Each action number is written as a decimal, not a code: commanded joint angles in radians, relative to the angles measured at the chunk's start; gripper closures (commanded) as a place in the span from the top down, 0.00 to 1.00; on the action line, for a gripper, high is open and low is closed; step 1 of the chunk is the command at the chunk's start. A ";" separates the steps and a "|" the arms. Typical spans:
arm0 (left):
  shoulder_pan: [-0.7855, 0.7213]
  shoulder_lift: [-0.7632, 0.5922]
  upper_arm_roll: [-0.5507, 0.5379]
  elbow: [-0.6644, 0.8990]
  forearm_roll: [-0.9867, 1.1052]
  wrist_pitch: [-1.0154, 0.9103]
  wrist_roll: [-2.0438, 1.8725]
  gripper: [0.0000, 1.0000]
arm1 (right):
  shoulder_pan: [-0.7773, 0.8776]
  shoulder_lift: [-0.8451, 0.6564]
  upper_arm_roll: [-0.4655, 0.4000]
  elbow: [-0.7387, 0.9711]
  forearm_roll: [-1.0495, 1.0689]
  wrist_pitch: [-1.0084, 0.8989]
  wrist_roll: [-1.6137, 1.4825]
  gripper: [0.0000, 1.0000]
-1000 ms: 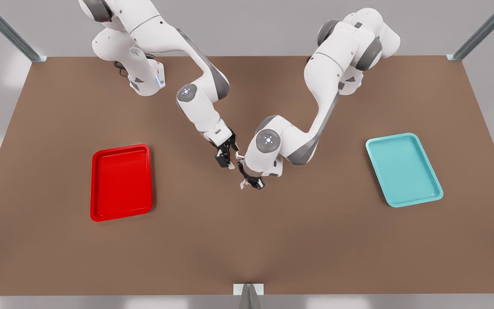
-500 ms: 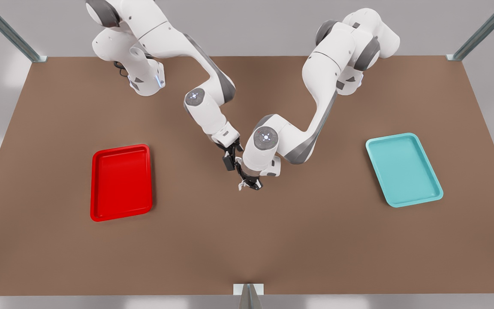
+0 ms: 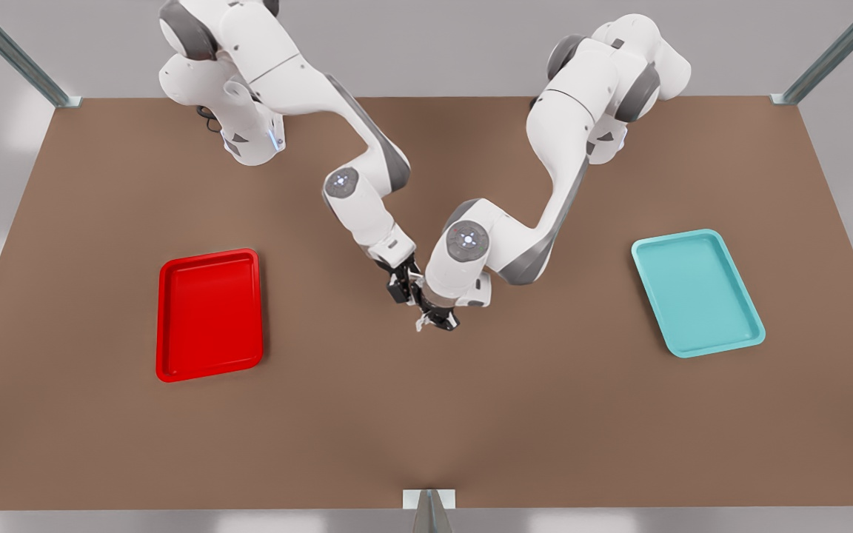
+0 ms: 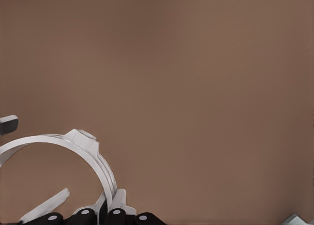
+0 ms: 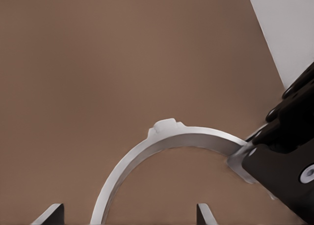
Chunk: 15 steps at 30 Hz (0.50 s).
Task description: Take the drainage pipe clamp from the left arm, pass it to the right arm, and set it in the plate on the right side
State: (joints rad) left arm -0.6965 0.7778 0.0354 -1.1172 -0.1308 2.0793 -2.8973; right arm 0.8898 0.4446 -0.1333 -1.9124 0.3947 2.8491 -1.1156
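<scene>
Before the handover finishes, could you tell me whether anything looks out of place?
Nothing stands out: the left tool grips the drainage pipe clamp, which looks intact, the right tool is open around it, and the plate lies flat.

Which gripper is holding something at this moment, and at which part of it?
The left gripper holds the drainage pipe clamp at one end of its curved band. The right gripper is open around the band, not gripping it.
</scene>
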 commanded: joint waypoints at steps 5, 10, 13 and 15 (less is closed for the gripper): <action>0.002 0.001 -0.003 0.016 0.003 -0.008 -1.568 0.21 | 0.005 0.042 0.000 0.042 0.006 0.016 -0.012 0.98; 0.002 0.001 -0.003 0.016 0.003 -0.007 -1.568 0.21 | 0.006 0.042 0.000 0.052 0.004 0.009 -0.015 0.21; 0.002 -0.003 -0.006 0.016 0.005 -0.004 -1.560 0.76 | 0.006 0.042 0.001 0.053 0.003 0.007 -0.017 0.21; 0.002 -0.011 0.000 0.016 0.005 0.001 -1.458 1.00 | 0.005 0.037 0.000 0.053 0.003 0.007 -0.012 0.21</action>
State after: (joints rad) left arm -0.6912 0.7718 0.0336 -1.1020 -0.1078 2.0789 -2.8973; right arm 0.8947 0.4839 -0.1326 -1.8577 0.3980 2.8576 -1.1242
